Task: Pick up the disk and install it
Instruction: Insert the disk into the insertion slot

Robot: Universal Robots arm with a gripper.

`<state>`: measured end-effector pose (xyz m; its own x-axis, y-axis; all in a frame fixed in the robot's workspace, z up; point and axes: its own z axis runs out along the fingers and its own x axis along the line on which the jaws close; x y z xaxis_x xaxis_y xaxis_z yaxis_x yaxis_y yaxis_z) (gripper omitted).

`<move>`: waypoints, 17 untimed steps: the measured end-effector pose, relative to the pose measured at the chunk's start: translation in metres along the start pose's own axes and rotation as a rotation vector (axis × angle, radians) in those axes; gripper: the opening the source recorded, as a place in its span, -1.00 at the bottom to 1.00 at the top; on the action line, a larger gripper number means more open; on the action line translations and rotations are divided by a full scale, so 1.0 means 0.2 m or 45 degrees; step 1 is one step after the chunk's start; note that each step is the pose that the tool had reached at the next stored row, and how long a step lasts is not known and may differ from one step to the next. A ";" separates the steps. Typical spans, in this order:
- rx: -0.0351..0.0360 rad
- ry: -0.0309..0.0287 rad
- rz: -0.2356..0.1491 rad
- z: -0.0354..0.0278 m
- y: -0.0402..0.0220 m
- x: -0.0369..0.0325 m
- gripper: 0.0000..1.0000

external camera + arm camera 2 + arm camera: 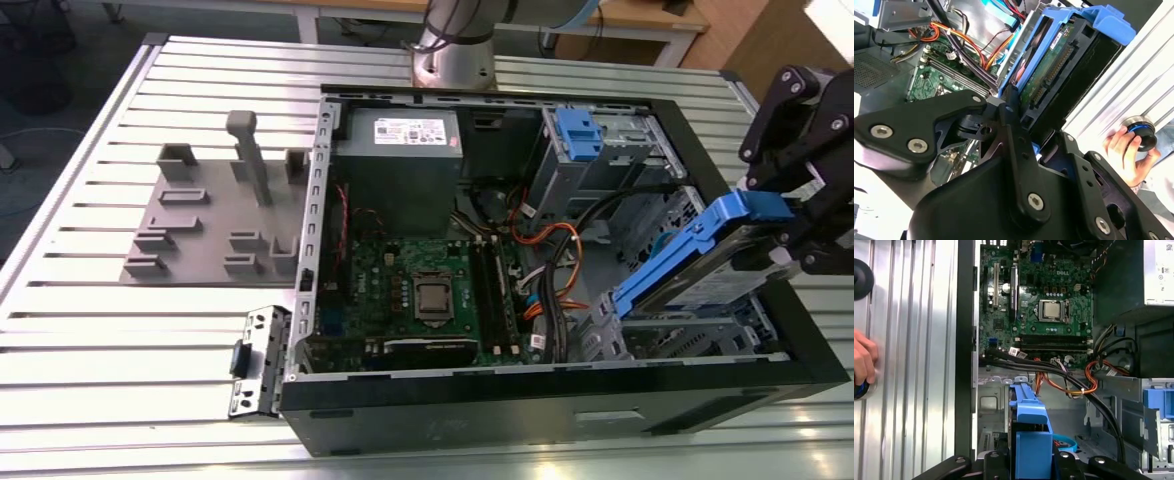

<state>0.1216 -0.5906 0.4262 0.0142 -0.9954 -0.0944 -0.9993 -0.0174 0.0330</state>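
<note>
Tool [777, 212] clenched on disk [687, 265], tilted over bay in computer case [534, 400]; pickup done, seating apparently unfinished.

This looks like a workshop or lab. An open computer [534, 405] lies on a ribbed metal table [120, 345], a robot arm [454, 50] stands on it, and a grey rack [200, 235] sits beside.

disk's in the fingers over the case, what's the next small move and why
Probably ease the disk down along its own slant into the metal bay beneath it. The fingers are shut on its blue frame, and the disk hangs tilted, its lower end near the bay but not seated.
</note>
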 end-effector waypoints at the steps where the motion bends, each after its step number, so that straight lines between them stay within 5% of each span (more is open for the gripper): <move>1: 0.0000 0.0001 0.000 0.008 0.000 0.001 -0.27; 10: 0.0000 0.0000 0.000 0.066 -0.002 0.006 -0.27; 17: 0.0000 0.0001 0.000 0.083 -0.003 0.008 -0.27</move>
<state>0.1216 -0.5907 0.4096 0.0142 -0.9954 -0.0943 -0.9993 -0.0174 0.0330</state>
